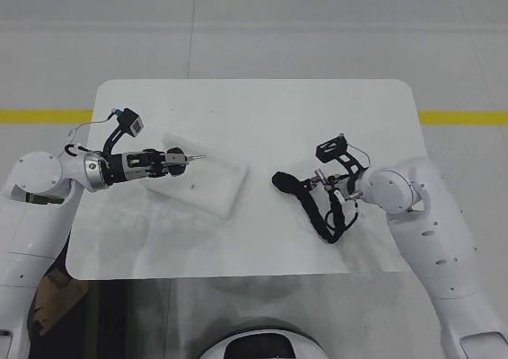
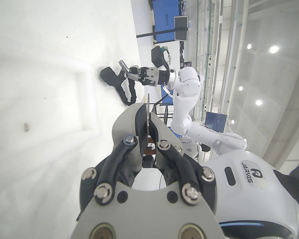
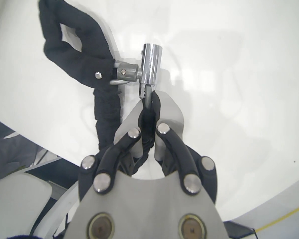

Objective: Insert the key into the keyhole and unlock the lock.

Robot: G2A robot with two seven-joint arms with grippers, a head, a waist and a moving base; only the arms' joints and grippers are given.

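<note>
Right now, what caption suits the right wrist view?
Right pincer shut on the lock by its chrome cylinder, black chain trailing over the white table.

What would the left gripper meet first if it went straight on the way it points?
Likely the chain lock held in the right gripper, past the white tray; depth is unclear.

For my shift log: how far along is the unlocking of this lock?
Done: the left gripper pinches the key, the right gripper grips the lock. In hand: both held apart, key over the white tray. Left: bringing them together, inserting, turning.
</note>
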